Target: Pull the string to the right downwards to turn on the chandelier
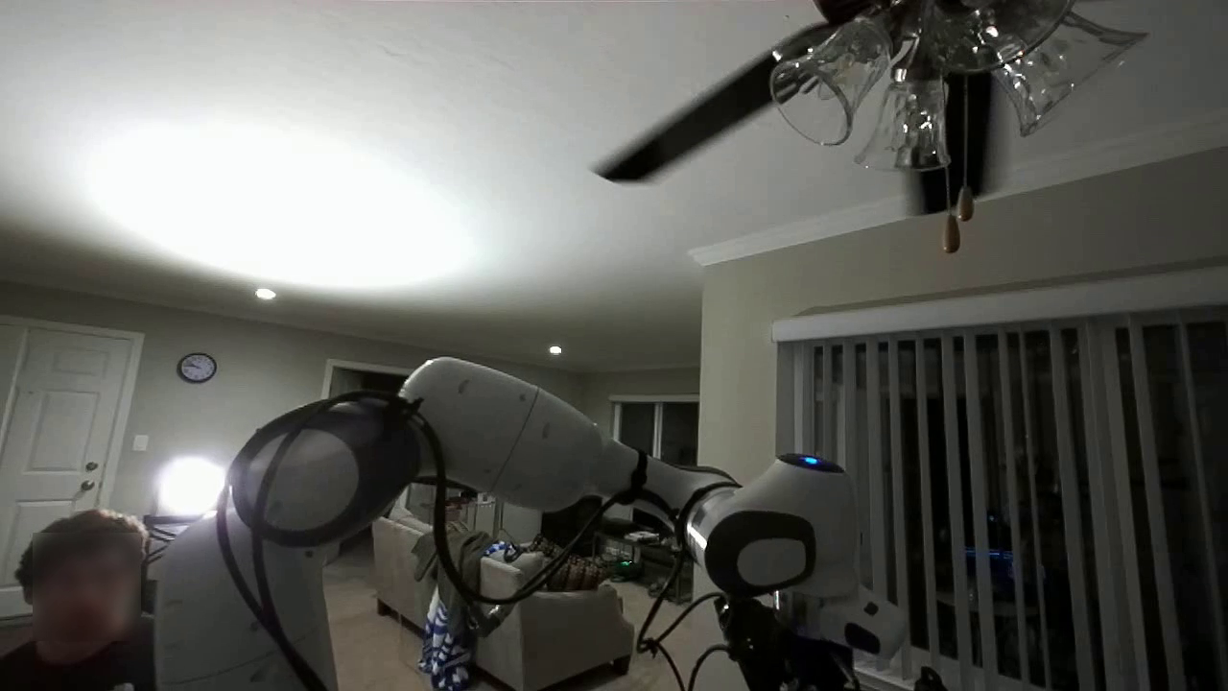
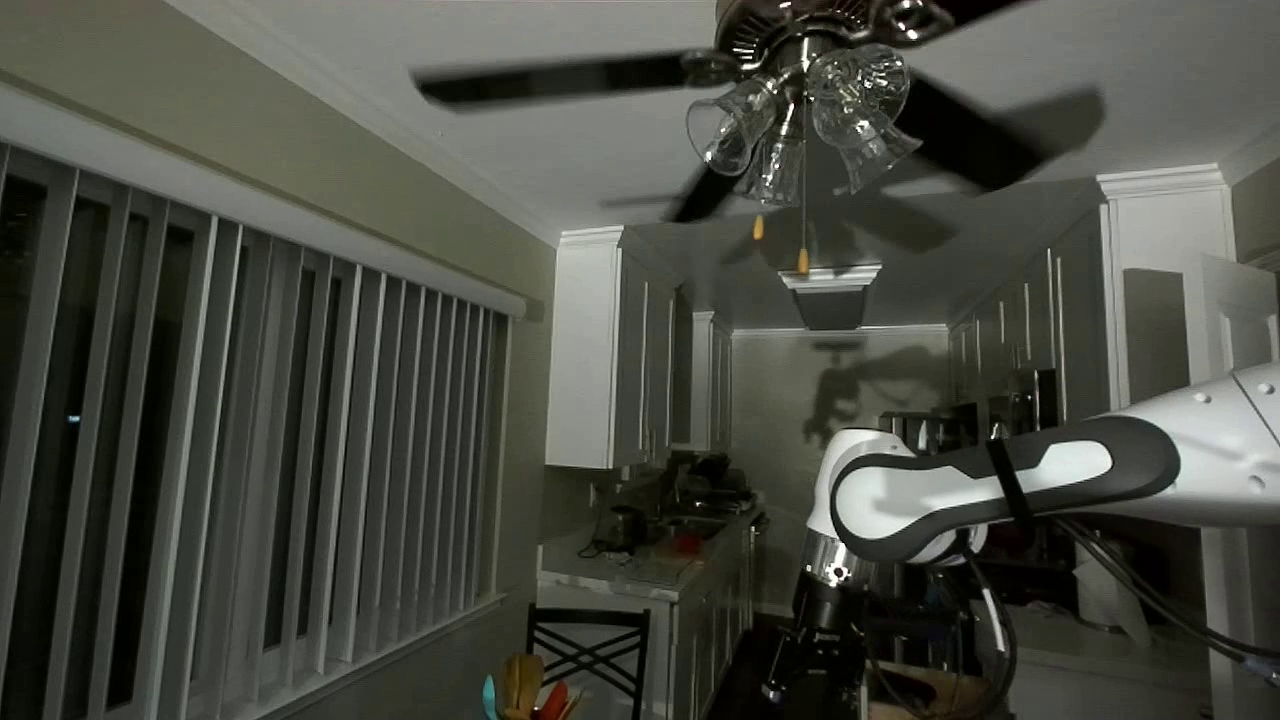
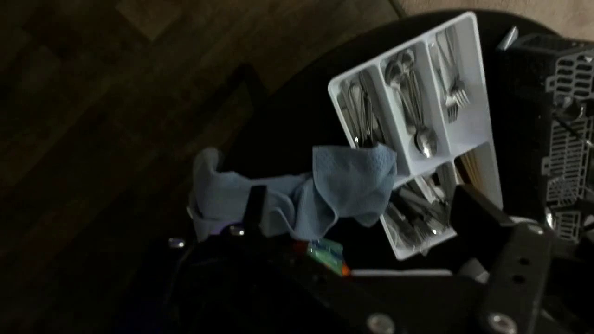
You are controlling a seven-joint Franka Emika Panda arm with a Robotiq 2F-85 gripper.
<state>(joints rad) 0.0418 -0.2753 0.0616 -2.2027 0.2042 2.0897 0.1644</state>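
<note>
"What do we have in the claw [image 3: 359,192]?"

"Nothing; its fingers [image 3: 475,211] stand apart, aimed down at the desk [image 3: 297,120]. Our targets hang well above, beneath the ceiling fan [image 2: 803,45]: a lower wooden pull [image 2: 803,262] and a higher wooden pull [image 2: 758,228]."

"So we'd mostly fear tugging the wrong one?"

"Yes. They dangle near each other, and the exterior views disagree about which is on the right (nor can we tell which works the light), so a mix-up could change the fan's speed instead."

"And as we reach up?"

"The blades [image 2: 560,82] look smeared, so they may be turning; too high an approach could clip one, or crack the glass shades [image 2: 778,170]. The cord [image 2: 804,215] is thin, too: if we nudge the pull off-centre it will probably swing away, and if we pinch weakly it could slip out before the switch clicks."
</note>
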